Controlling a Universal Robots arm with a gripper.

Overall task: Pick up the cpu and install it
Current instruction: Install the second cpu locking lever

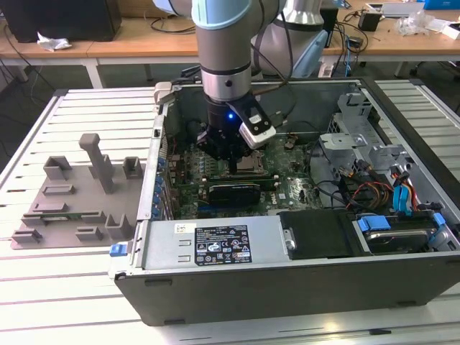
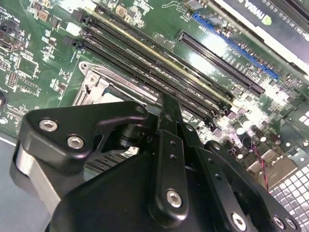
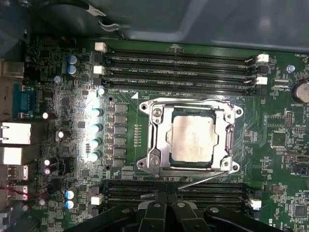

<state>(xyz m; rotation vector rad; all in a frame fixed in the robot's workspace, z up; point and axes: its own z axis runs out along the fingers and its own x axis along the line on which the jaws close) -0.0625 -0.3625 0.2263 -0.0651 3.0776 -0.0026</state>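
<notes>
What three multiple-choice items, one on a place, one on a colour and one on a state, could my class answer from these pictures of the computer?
1. Where does the cpu lie?
A. On the grey tray beside the case
B. Inside the metal frame on the board
C. On the slatted table in front of the case

2. What colour is the board?
A. Green
B. Red
C. White

3. How is the case?
A. Shut with a panel
B. Standing upright on its end
C. Lying on its side and open on top

Answers:
1 B: in the first wrist view the cpu sits flat within the metal frame.
2 A: the board around it is green.
3 C: in the exterior view the case lies open, its insides in plain sight.
</notes>
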